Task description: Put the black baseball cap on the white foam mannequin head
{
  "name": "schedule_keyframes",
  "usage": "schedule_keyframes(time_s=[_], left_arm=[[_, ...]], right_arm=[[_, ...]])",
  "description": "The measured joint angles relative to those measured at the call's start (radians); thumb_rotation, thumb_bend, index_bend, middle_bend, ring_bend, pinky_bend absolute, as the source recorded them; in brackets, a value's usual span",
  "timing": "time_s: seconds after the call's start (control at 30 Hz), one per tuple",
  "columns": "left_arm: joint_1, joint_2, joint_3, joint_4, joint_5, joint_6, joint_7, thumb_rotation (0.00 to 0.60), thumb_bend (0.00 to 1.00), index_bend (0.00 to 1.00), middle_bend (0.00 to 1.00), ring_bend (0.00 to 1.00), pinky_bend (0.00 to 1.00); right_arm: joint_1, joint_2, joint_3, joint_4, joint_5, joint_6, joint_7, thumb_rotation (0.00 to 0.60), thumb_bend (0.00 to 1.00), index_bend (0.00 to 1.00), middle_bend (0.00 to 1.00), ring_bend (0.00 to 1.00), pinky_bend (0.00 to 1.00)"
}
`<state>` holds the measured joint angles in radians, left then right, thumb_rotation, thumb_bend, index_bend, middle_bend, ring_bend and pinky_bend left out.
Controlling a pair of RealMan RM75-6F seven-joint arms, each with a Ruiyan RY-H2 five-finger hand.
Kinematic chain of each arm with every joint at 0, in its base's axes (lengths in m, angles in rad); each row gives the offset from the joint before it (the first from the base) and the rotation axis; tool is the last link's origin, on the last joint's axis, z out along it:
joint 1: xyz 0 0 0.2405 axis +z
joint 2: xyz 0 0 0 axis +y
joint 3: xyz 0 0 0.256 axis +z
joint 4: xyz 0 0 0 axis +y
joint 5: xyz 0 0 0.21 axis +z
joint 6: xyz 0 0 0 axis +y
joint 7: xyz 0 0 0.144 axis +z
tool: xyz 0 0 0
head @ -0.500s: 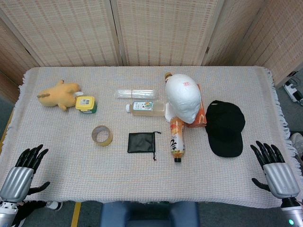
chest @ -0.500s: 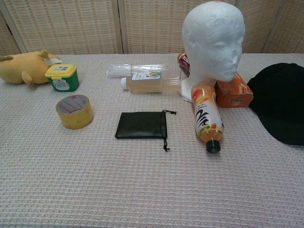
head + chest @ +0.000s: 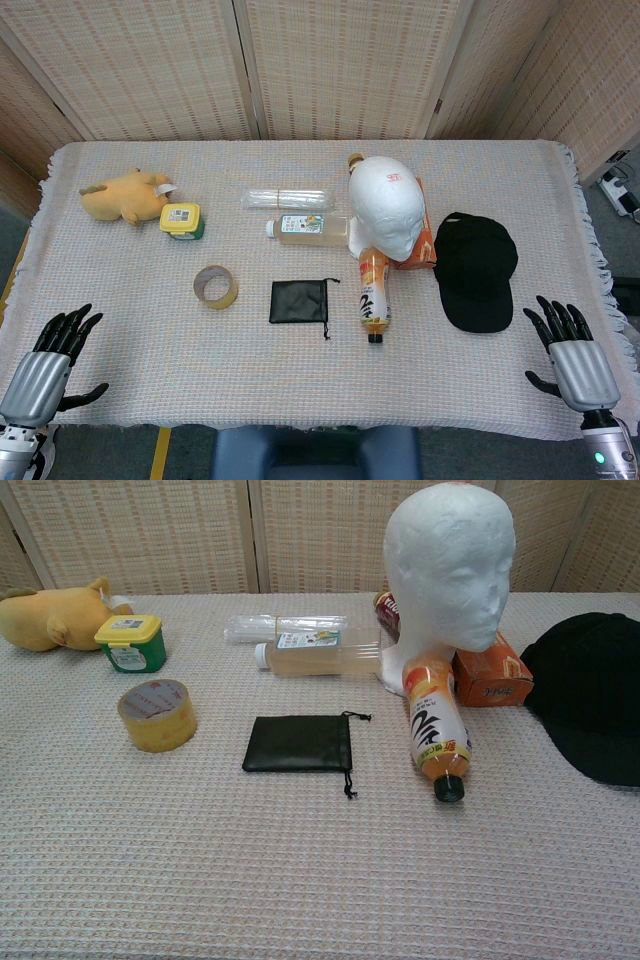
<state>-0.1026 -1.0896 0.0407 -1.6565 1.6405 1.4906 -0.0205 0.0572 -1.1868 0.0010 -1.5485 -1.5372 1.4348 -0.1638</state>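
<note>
The black baseball cap (image 3: pixel 475 268) lies flat on the cloth to the right of the white foam mannequin head (image 3: pixel 389 209), which stands upright; the cap (image 3: pixel 592 694) and the head (image 3: pixel 450 565) also show in the chest view. My right hand (image 3: pixel 571 354) hovers open at the table's front right corner, a short way in front of the cap and apart from it. At the front left corner my left hand (image 3: pixel 48 363) is open, holding nothing. Neither hand shows in the chest view.
An orange drink bottle (image 3: pixel 374 290) lies in front of the head, an orange box (image 3: pixel 490 677) beside it. Also on the cloth: a black pouch (image 3: pixel 298 301), a tape roll (image 3: pixel 215 287), a clear bottle (image 3: pixel 303 227), a green tub (image 3: pixel 181 220), a yellow plush (image 3: pixel 122 196).
The yellow plush has shifted and turned at the far left. My right hand has sunk slightly and shifted a little to the left. The cap and head are unmoved.
</note>
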Motion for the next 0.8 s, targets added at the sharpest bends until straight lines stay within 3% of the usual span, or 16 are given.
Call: schedule_keyframes(time_s=[0.33,0.67,0.8], left_arm=[[-0.003,0.048,0.002,-0.011,-0.012,-0.011,-0.102,0.600,0.17,0.08,0.00,0.00,0.04],[-0.008,0.067,-0.002,-0.014,-0.019,-0.017,-0.167,0.600,0.17,0.08,0.00,0.00,0.04],[-0.006,0.073,-0.007,-0.009,-0.023,-0.008,-0.186,0.600,0.17,0.08,0.00,0.00,0.04]], right_arm=[[0.011,-0.288,0.025,0.404,-0.018,0.047,0.033,0.600,0.19,0.42,0.00,0.00,0.00],[0.025,-0.656,0.066,0.979,-0.006,0.117,0.274,0.600,0.21,0.45,0.00,0.00,0.00],[0.045,-0.791,0.088,1.155,0.010,0.126,0.378,0.600,0.22,0.45,0.00,0.00,0.00]])
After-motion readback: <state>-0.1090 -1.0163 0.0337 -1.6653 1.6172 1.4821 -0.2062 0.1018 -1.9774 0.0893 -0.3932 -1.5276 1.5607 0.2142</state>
